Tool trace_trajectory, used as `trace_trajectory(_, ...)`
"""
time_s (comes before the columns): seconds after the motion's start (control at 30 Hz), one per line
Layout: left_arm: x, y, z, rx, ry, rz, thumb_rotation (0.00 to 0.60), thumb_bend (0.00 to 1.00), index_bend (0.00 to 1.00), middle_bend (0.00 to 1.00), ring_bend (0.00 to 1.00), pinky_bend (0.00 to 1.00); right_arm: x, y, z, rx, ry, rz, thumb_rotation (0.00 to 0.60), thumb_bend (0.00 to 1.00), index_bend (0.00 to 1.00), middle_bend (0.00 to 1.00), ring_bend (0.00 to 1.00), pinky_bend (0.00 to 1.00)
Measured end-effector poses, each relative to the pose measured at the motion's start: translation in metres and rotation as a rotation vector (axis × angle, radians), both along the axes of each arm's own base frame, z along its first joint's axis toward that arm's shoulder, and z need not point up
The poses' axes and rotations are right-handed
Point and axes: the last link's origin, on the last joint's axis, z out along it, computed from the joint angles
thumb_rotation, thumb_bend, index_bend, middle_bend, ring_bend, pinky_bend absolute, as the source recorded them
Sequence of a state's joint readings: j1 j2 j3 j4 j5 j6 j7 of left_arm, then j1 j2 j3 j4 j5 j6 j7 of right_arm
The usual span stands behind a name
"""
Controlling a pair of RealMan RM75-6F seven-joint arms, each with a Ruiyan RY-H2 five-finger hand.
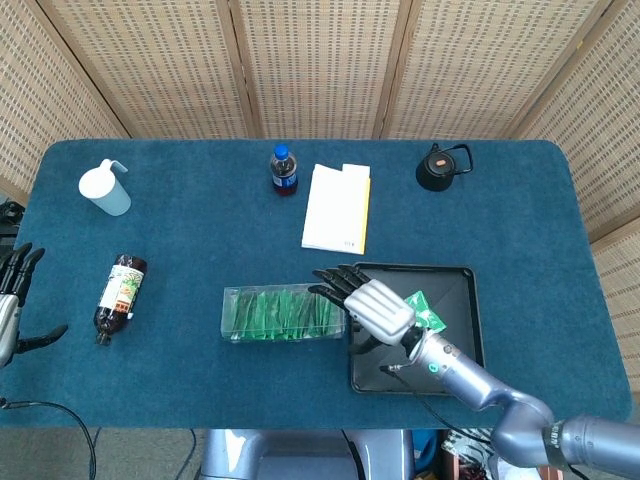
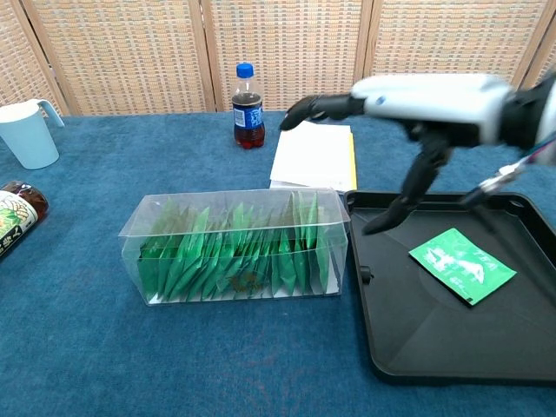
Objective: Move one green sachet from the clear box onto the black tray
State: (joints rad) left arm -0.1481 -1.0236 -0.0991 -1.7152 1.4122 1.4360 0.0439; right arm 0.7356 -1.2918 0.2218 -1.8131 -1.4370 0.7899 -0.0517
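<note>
The clear box [image 1: 284, 312] [image 2: 236, 246] holds several upright green sachets [image 2: 230, 252]. One green sachet [image 1: 426, 309] [image 2: 462, 265] lies flat on the black tray [image 1: 455, 372] [image 2: 452, 343], partly hidden in the head view by my right hand. My right hand [image 1: 365, 299] [image 2: 408, 100] hovers above the tray's left part and the box's right end, fingers spread toward the box, holding nothing. My left hand [image 1: 12, 300] hangs off the table's left edge, fingers apart and empty.
A cola bottle [image 1: 283, 169], a white and yellow pad [image 1: 337, 208], a black kettle [image 1: 439, 166] and a pale blue jug [image 1: 107, 187] stand at the back. A brown bottle [image 1: 120, 293] lies at the left.
</note>
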Motion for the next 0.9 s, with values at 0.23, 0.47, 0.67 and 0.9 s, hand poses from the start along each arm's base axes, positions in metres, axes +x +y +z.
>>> trace_trajectory(0.23, -0.002, 0.002, 0.003, 0.0, -0.015, 0.007, 0.6, 0.1, 0.0, 0.0, 0.0, 0.0, 0.026, -0.002, -0.051, 0.029, 0.058, -0.003, 0.6, 0.2, 0.14, 0.0, 0.0, 0.0)
trace_trajectory(0.47, -0.004, 0.002, 0.005, 0.003, -0.028, 0.01, 0.6, 0.1, 0.0, 0.0, 0.0, 0.0, 0.046, -0.006, -0.067, 0.0, 0.072, 0.0, 0.6, 0.29, 0.2, 0.0, 0.0, 0.0)
trace_trajectory(0.67, -0.005, 0.004, 0.006, -0.001, -0.036, 0.015, 0.6, 0.1, 0.0, 0.0, 0.0, 0.0, 0.056, -0.009, -0.066, -0.013, 0.061, -0.016, 0.6, 0.32, 0.22, 0.0, 0.0, 0.0)
trace_trajectory(0.9, -0.006, 0.005, 0.008, 0.003, -0.042, 0.016, 0.6, 0.1, 0.0, 0.0, 0.0, 0.0, 0.059, -0.016, -0.07, -0.036, 0.078, -0.039, 0.6, 0.32, 0.24, 0.0, 0.0, 0.0)
